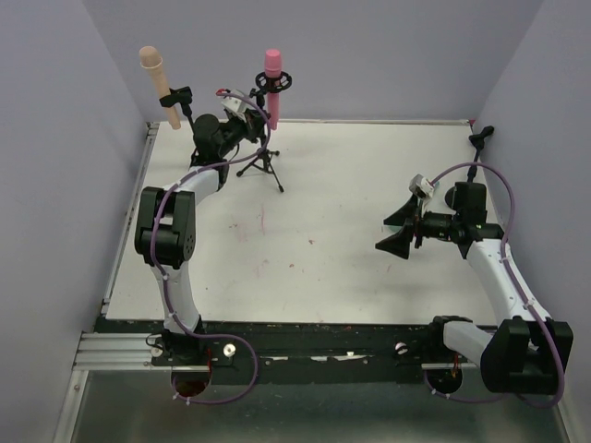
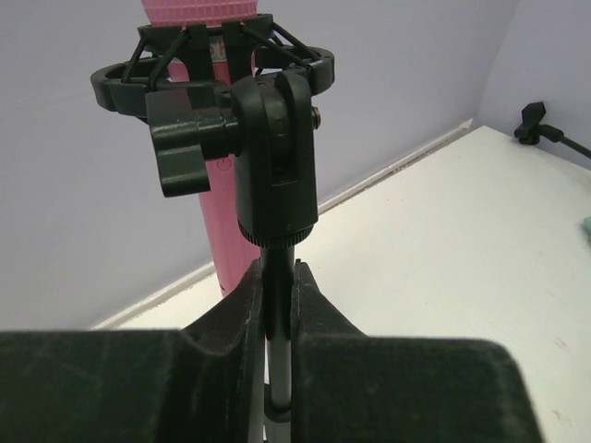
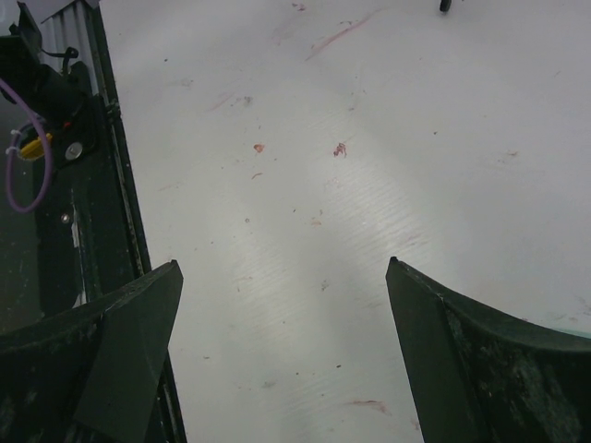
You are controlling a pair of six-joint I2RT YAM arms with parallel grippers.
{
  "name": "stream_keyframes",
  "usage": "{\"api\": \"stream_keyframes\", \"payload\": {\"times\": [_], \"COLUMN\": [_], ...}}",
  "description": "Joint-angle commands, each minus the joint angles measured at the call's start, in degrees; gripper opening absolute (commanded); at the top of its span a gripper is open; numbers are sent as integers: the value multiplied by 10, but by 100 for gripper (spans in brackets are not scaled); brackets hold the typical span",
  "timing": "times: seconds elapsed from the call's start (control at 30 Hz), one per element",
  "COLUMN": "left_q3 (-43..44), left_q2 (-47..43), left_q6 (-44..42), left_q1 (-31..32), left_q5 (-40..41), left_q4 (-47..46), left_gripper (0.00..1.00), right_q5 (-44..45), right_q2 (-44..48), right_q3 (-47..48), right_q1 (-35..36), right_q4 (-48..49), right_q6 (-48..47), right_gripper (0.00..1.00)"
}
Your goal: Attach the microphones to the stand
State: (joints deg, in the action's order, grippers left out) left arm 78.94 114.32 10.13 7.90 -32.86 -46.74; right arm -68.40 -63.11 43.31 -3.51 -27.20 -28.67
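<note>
The pink microphone [image 1: 272,74] stands upright in the black ring mount [image 1: 274,82] of a small tripod stand [image 1: 263,164] at the back of the table. My left gripper [image 1: 249,113] is shut on that stand's pole just under the mount; in the left wrist view the pole [image 2: 277,277] sits between the jaws below the pink microphone [image 2: 222,231]. The peach-beige microphone [image 1: 157,81] sits tilted in a black clip [image 1: 176,95] at the back left. My right gripper [image 1: 399,233] is open and empty above the table's right side. Only a teal sliver [image 2: 585,224] shows at the left wrist view's right edge.
A third black clip holder [image 1: 480,137] stands empty at the back right corner, also in the left wrist view [image 2: 533,121]. Grey walls close the table [image 1: 323,249] at the back and sides. The black front rail [image 3: 92,185] runs along the front of the table.
</note>
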Motion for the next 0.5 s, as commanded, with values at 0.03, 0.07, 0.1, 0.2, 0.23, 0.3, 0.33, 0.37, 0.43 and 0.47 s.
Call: {"api": "stream_keyframes", "payload": {"times": [0.03,0.07,0.1,0.2,0.23,0.3,0.33,0.37,0.43,0.47], "left_q3": [-20,-26,-34,-68,-76,-97,-106,-117,-141,-156], "left_q2": [-17,-21,-25,-45,-52,-71,-80,-90,-117,-131], "left_q6": [7,9,9,13,15,17,19,20,21,21], "left_q1": [-4,-4,-4,-5,-5,-7,-7,-7,-9,-8], "left_q5": [-17,-17,-16,-12,-8,-3,-3,-2,6,13], "left_q4": [-63,-67,-71,-90,-97,-105,-106,-106,-107,-104], "left_gripper": [27,30,33,44,49,59,62,66,73,75], "right_q5": [-16,-16,-15,-13,-12,-11,-11,-10,-7,-4], "right_q2": [-2,-1,0,3,4,7,7,8,9,9], "right_q3": [17,18,17,17,17,17,16,15,15,17], "right_q1": [-4,-5,-4,-5,-5,-4,-5,-4,-4,-4], "right_q4": [-16,-16,-16,-15,-15,-14,-14,-14,-12,-12], "right_q6": [-14,-14,-15,-15,-14,-15,-14,-14,-15,-15], "right_gripper": [100,100,100,100,100,100,100,100,100,100]}}
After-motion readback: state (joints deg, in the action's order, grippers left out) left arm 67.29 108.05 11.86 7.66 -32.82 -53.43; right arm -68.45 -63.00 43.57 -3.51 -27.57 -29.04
